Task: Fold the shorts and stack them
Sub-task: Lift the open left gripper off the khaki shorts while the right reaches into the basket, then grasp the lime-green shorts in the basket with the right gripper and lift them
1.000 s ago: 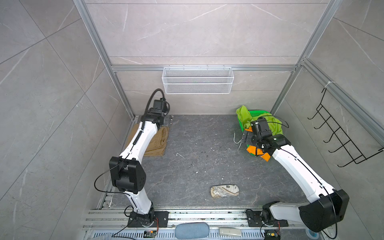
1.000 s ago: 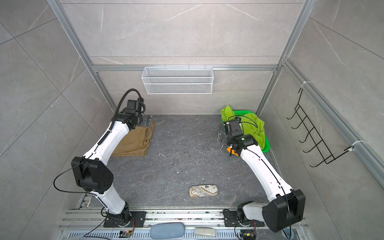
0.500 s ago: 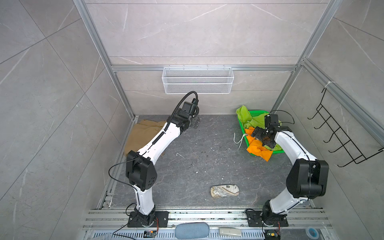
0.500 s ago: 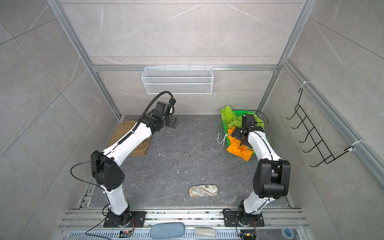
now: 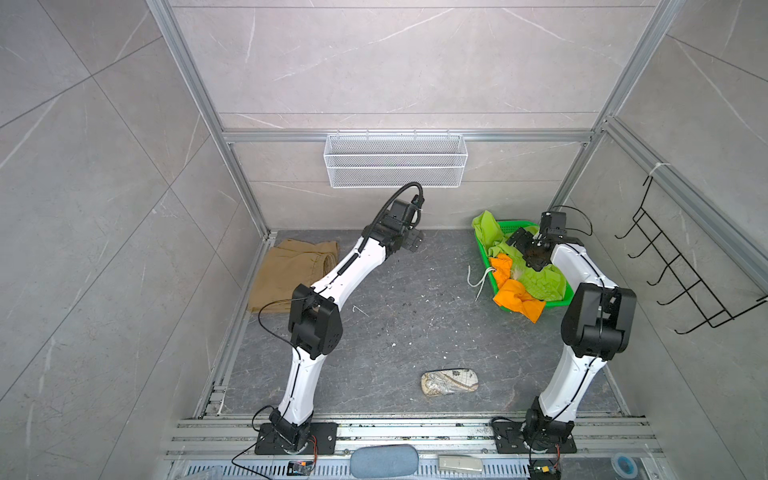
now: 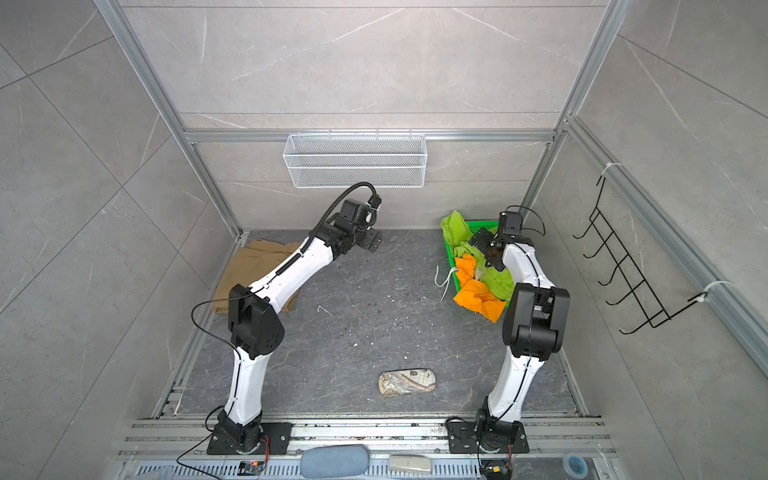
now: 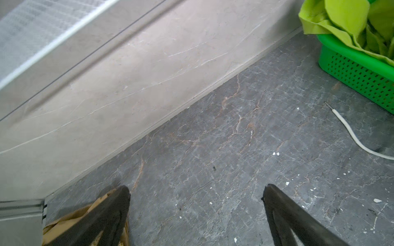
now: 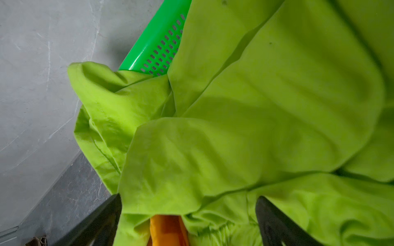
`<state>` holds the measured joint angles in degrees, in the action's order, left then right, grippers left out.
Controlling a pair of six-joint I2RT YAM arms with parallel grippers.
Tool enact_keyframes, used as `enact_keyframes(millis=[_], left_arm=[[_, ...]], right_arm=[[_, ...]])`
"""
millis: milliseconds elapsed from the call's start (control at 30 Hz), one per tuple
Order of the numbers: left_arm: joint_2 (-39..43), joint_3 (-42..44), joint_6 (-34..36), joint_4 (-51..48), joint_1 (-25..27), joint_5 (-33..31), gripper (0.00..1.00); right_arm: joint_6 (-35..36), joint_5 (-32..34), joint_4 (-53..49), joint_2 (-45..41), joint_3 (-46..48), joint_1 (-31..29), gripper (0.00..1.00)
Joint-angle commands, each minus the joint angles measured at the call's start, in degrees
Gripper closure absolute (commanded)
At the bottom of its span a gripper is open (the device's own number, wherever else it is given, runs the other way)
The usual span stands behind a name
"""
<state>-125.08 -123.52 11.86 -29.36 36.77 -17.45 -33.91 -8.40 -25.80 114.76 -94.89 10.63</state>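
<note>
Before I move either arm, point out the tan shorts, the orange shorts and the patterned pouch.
tan shorts [image 5: 284, 270], in a top view, on the flat middle of the cloth.
orange shorts [image 5: 517, 300], in a top view, on the large crumpled lower fold.
patterned pouch [image 5: 449, 382], in a top view, on its middle.

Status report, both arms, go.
Left end effector open over bare floor. Right end effector open over lime shorts in basket. Tan shorts far left. Nothing in the way.

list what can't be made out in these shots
- Tan shorts: part hidden behind the left arm, both top views.
- Orange shorts: mostly buried under the lime green shorts, right wrist view.
- Pouch: print too small to read, both top views.
</note>
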Motion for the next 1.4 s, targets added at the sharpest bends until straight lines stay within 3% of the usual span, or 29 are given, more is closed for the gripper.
enact_keyframes(millis=[0,133,367,500,900,1033,1233,1367], left_arm=[[-2.1,-3.9,3.3,1.2,2.7,0.8,0.0],[-3.2,-4.8,5.1,1.7,5.7,0.5,0.0],[-3.4,-4.7,2.9,0.0,7.5,-0.7,0.0],[-2.8,-4.8,0.1,-1.9,7.5,0.4,0.0],[2.4,-2.8,-6.5,-6.6,7.0,2.6,0.0],[5.0,-2.2,-11.9,-8.9,4.7,6.9,0.0],[12.3,5.2,-16.7,-6.8,1.2,10.9,0.0],[15.9,9.4,-18.5,-6.1,0.1,12.8,0.0]], right_arm=[[-1.6,0.3,0.2,3.1,-2.4,0.1,0.01],[-2.3,0.0,1.1,5.8,-3.6,0.6,0.11],[-3.5,-2.4,3.4,5.7,-3.0,2.0,0.77],[-3.9,-2.3,4.3,1.9,-1.3,2.4,1.0],[-3.9,-1.9,2.3,-13.0,-2.0,2.7,1.0],[-3.8,-1.9,3.2,-18.8,-4.0,2.7,1.0],[-3.1,-3.5,3.5,-24.0,-13.5,2.6,1.0],[-1.8,-2.3,-2.8,-20.9,-23.1,2.7,1.0]])
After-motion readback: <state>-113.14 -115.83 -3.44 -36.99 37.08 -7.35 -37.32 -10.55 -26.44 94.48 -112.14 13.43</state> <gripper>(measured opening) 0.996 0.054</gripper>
